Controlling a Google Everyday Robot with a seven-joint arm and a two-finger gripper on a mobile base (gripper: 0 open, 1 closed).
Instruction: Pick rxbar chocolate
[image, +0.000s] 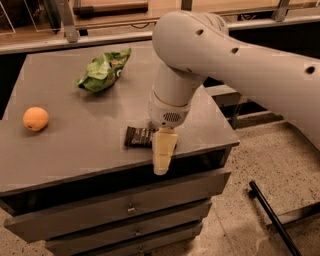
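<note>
The rxbar chocolate (138, 137) is a dark flat bar lying near the front edge of the grey cabinet top (75, 150). Its right end is hidden behind my gripper. My gripper (162, 159) hangs pale yellow from the white arm, pointing down. It sits over the bar's right end, in front of it in this view, with its tip at the cabinet's front edge. I cannot tell whether it touches the bar.
A green wrinkly snack bag (102, 71) lies at the back of the top. A round orange fruit (36, 118) sits at the left. Drawers (130, 207) run below the top. A black rod (275, 220) lies on the speckled floor to the right.
</note>
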